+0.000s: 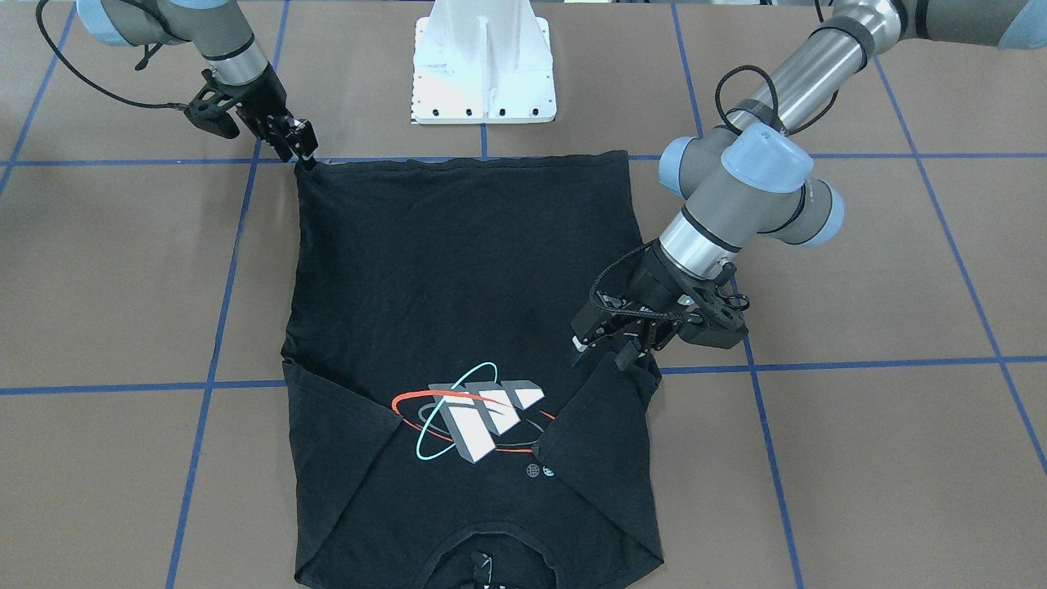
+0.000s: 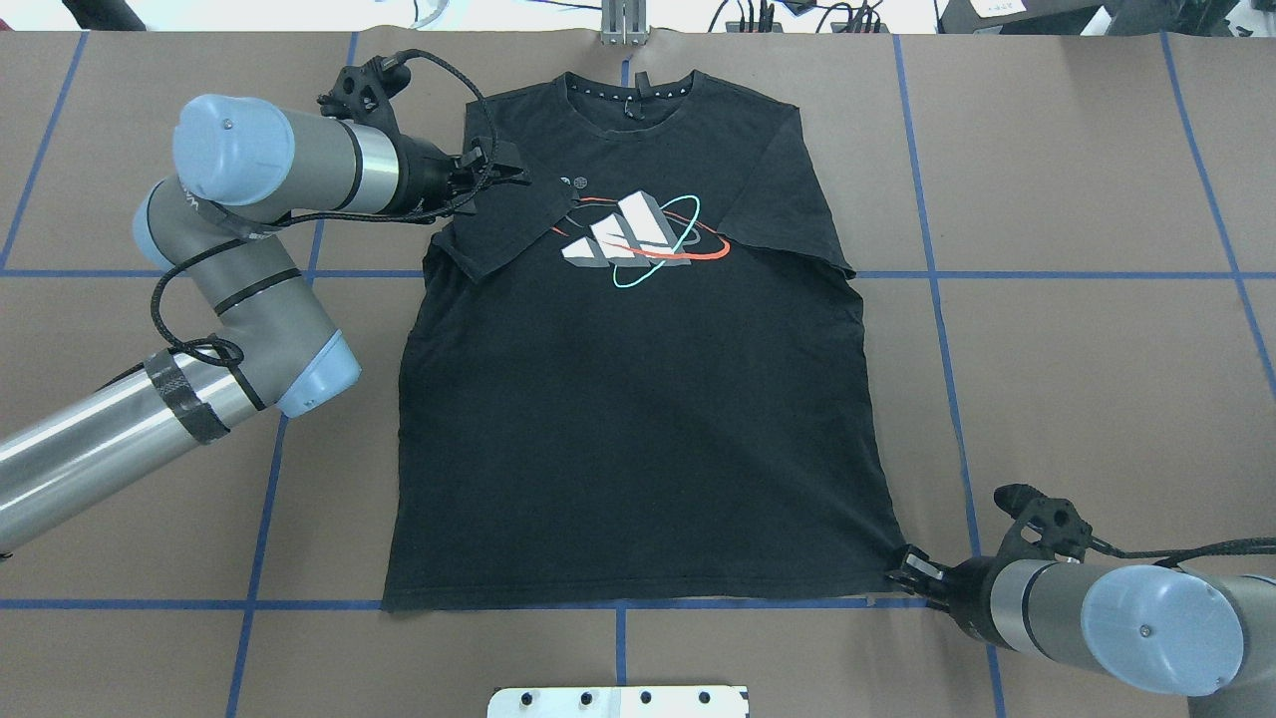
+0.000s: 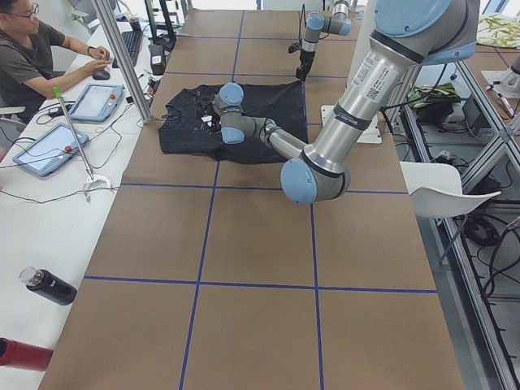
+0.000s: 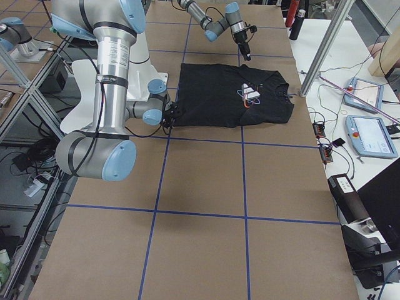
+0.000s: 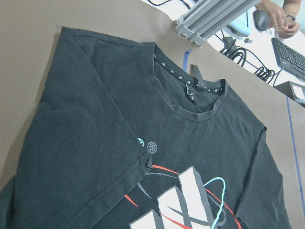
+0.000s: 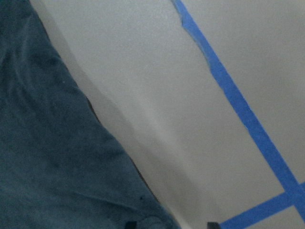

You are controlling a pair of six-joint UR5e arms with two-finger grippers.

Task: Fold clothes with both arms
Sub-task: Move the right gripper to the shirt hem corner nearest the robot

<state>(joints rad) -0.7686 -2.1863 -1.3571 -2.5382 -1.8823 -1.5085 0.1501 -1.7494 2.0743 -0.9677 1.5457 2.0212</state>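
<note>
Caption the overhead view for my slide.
Black T-shirt lies logo-up, sleeves folded in; left claw at one sleeve, right claw at a hem corner.

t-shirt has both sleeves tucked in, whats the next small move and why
Probably bring the left pincer over to the free hem corner: both sleeves of the t-shirt lie folded in, and the right pincer sits at the other hem corner.
</note>
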